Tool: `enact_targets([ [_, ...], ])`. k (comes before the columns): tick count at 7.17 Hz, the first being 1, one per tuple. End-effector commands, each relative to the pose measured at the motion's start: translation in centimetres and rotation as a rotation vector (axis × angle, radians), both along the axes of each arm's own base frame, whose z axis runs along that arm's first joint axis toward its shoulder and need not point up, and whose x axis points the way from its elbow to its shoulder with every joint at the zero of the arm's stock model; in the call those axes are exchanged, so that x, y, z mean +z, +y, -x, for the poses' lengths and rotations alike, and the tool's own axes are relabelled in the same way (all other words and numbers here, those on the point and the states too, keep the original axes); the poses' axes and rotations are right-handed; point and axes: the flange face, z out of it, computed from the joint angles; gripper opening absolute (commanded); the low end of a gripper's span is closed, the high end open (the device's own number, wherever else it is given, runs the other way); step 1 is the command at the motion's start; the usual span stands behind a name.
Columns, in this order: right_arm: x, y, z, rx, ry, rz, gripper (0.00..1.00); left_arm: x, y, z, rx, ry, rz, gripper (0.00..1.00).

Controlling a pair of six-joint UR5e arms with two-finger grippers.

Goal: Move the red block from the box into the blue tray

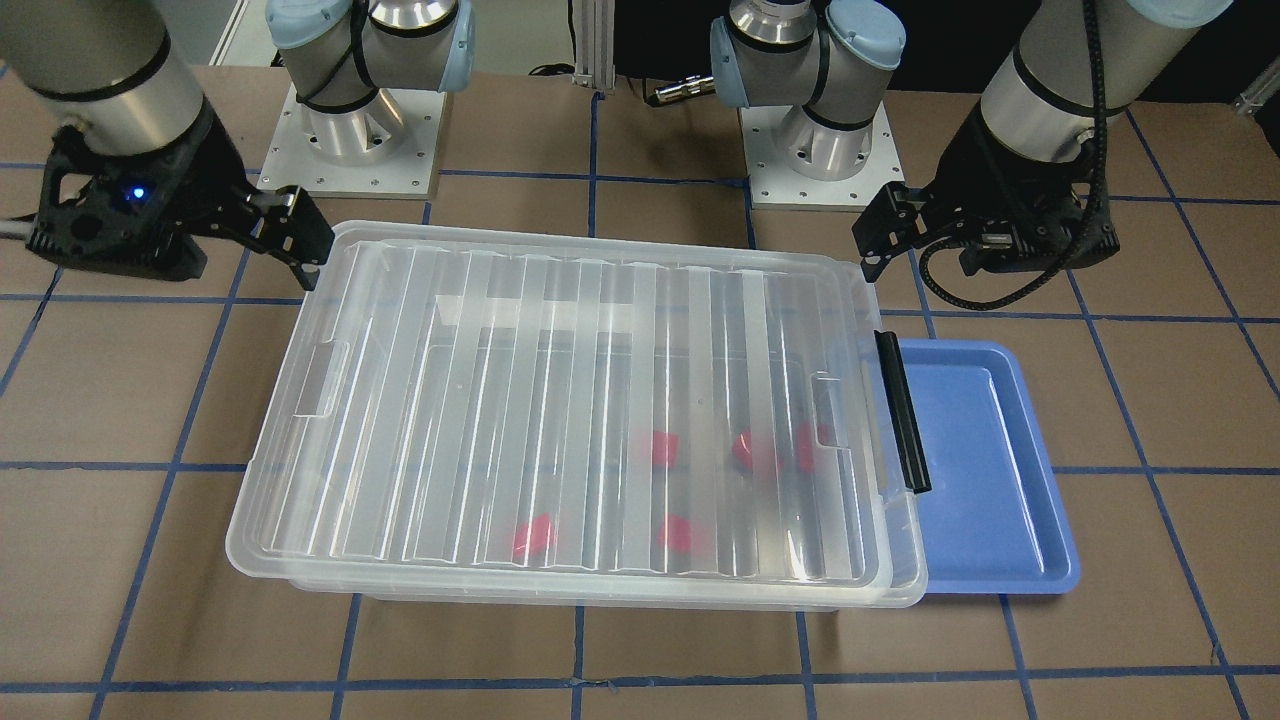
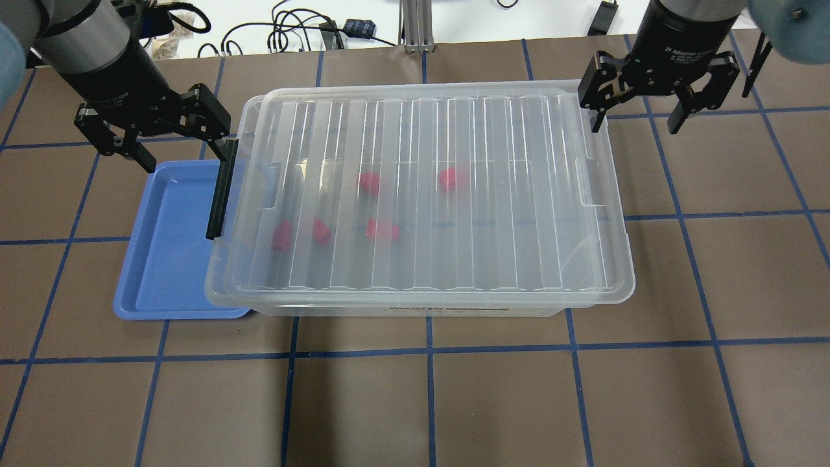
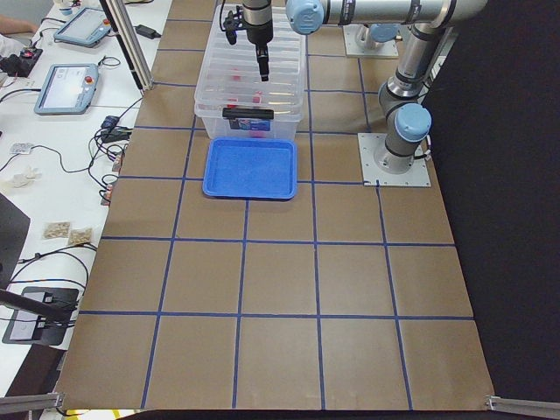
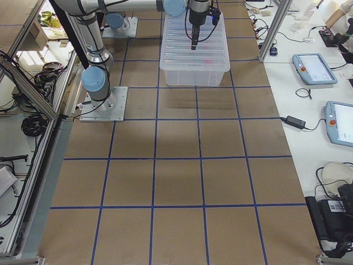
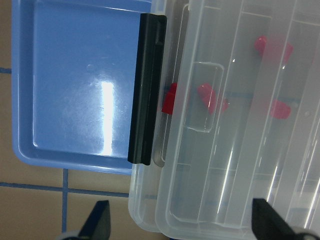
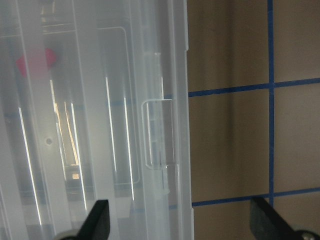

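Table [image 2: 713, 292]: brown surface marked into squares with blue tape. Two arm base plates [image 1: 350, 160] are bolted along the robot's edge.

Box [image 2: 415, 310]: stands mid-table, long side parallel to the robot's edge. The ribbed lid [image 2: 519, 194] is on and sits slightly askew of the rim. The black latch [image 2: 219, 194] is at the box's left end.

Red blocks [image 2: 454, 178]: five, all inside the box under the lid and blurred by the ribs. Two lie toward the middle and three nearer the latch end.

Tray [image 2: 168, 259]: flat on the table at the box's latch end. Its near edge is tucked just under the box's overhanging rim.

Left gripper [image 2: 183, 150]: fingers spread, holding nothing. It hangs over the middle of the latch end, one finger above the tray and the other by the top of the latch. Contact cannot be judged.

Right gripper [image 2: 635, 123]: fingers spread, holding nothing. It hangs over the middle of the box's opposite end, one finger over the lid edge and the other over the table.

Room: a white bench [image 3: 35, 157] runs along the operators' side, carrying screen pendants [image 3: 66, 87] and loose cables [image 3: 52, 162]. An aluminium post [image 2: 415, 26] stands at the table's far edge.
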Motion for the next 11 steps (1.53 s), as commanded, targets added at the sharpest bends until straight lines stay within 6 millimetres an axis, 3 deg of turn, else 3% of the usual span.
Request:
enact_targets([
  [1, -7.5, -3.3, 3.5, -0.038, -0.006, -0.062, 1.0, -0.1, 0.3, 0.0, 0.0, -0.002, -0.002, 1.0],
  [3, -12.8, -2.7, 3.9, 0.028, -0.001, 0.018, 1.0, -0.8, 0.7, 0.1, -0.003, 0.0, -0.002, 1.0],
  [7, -13.5, -2.4, 4.2, 0.038, 0.001, 0.025, 1.0, -0.9, 0.8, 0.1, -0.005, -0.002, -0.002, 1.0],
  [9, -13.5, -2.6, 7.1, 0.066, -0.008, 0.023, 1.0, -1.0, 0.7, 0.1, -0.005, -0.002, -0.004, 1.0],
  [11, -13.5, -2.6, 7.8, 0.098, -0.003, 0.022, 1.0, -1.0, 0.7, 0.1, -0.005, -0.001, -0.005, 1.0],
])
